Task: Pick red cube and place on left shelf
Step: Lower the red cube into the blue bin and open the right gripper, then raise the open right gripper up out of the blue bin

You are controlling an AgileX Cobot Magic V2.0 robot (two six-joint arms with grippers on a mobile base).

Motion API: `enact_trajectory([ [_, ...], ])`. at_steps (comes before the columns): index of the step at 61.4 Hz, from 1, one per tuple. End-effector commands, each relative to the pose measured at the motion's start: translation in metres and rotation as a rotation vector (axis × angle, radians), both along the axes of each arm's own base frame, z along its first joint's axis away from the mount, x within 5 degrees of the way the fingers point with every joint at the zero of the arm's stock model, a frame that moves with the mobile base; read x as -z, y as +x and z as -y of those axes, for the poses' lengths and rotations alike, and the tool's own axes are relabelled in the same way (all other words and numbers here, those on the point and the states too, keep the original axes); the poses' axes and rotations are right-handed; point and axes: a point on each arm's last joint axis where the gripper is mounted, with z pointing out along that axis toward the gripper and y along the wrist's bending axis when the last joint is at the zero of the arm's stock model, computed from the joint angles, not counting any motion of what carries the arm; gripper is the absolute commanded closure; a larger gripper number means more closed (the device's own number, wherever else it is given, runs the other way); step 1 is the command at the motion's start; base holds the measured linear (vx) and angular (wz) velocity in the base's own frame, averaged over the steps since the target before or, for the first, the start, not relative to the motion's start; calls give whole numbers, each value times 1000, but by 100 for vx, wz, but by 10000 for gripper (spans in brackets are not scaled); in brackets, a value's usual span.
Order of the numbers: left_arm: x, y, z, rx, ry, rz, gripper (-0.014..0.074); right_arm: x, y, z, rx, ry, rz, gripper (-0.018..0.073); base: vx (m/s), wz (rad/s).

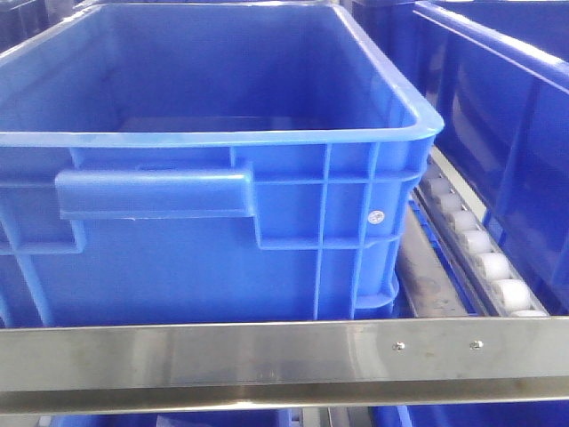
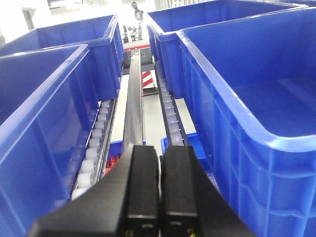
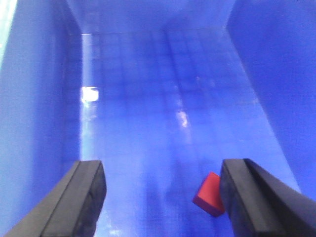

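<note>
The left shelf (image 1: pixel 267 351) is the biggest thing here, a brushed steel rack whose flat front rail crosses the front view, with a track of white rollers (image 1: pixel 476 249) running back along its right side. On it sit large blue bins (image 1: pixel 213 169), deep and steep-walled, set close side by side. The right gripper (image 3: pixel 160 197) hangs inside one such bin with its jaws spread wide and nothing between them; the left gripper (image 2: pixel 159 197) waits above the roller lane between bins, its jaws pressed together on nothing. The red cube (image 3: pixel 210 195) lies on the bin floor, tilted, just beside the inner face of the right-hand finger rather than centred in the gap. It looks small, light and stiff, probably smooth-sided, so a squeeze across two opposite flat faces should hold it. The bin walls hem in the arm, and the gripper would likely need to shift toward the cube before closing.
</note>
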Motion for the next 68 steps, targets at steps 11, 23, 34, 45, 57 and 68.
enact_trajectory([
  [11, 0, 1, 0, 0, -8, 60, 491, -30, -58, -9, -1, -47, 225, 517, 0, -2],
  [23, 0, 1, 0, 0, -8, 60, 491, -13, -113, -17, 2, -63, 318, 509, 0, 0],
  [34, 0, 1, 0, 0, -8, 60, 491, -2, -142, -22, 5, -73, 385, 509, 0, 0],
  [45, 0, 1, 0, 0, -8, 60, 491, -2, -154, -23, 8, -78, 421, 510, 0, 0],
  [57, 0, 1, 0, 0, -8, 60, 491, -2, -154, -23, 8, -78, 419, 510, 0, 0],
  [68, 0, 1, 0, 0, -8, 60, 491, -2, -154, -23, 8, -78, 420, 510, 0, 0],
])
